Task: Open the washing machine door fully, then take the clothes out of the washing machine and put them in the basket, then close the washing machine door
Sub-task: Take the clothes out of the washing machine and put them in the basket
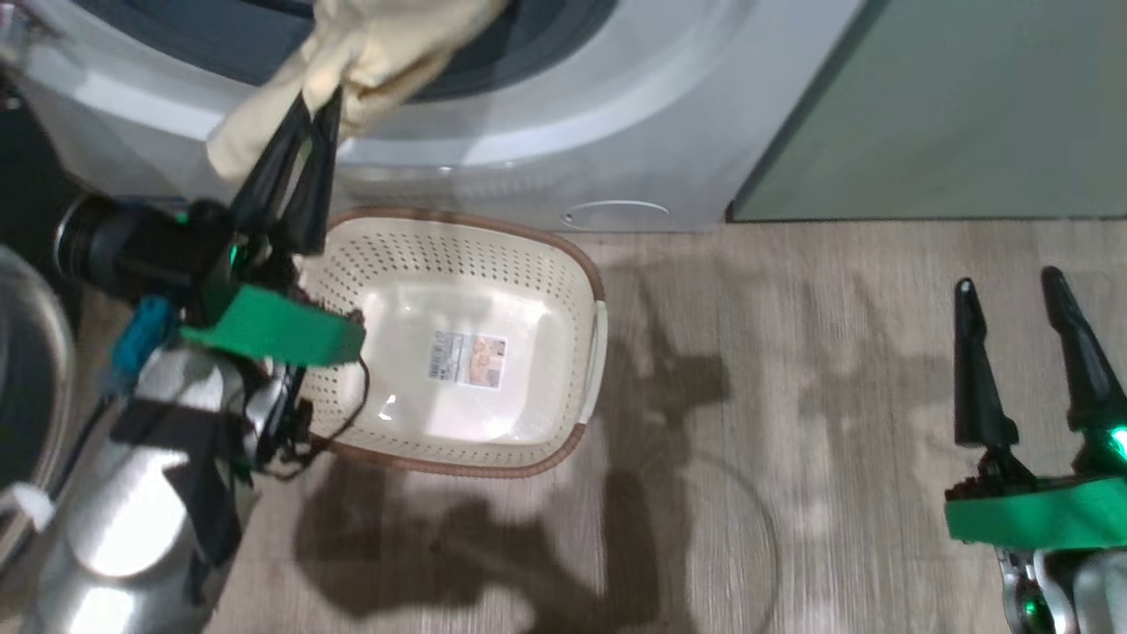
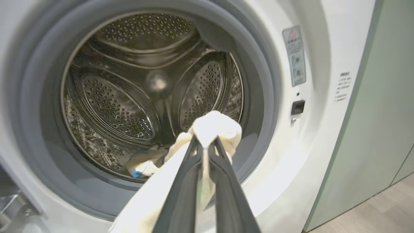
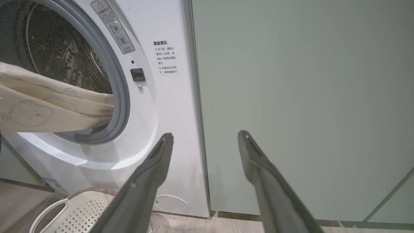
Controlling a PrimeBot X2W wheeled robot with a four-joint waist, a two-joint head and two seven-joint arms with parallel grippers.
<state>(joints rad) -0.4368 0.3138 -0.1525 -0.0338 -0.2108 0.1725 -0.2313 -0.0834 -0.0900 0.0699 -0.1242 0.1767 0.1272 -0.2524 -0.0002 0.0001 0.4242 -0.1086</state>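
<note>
My right gripper (image 1: pixel 1009 283) idles near, fingers spread, empty. Left of it the basket (image 1: pixel 528 255) waits bare below the washer (image 1: pixel 634 123), ready for the clothes (image 1: pixel 387 44). Farther, my left gripper (image 1: pixel 319 99) pinches them at the drum (image 2: pixel 145 81) mouth.

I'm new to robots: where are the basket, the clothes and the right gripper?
basket (image 1: pixel 458 251), head view, perforated far wall.
clothes (image 1: pixel 387 44), head view, bunched fold.
right gripper (image 1: pixel 1009 282), head view, between open fingertips.
</note>
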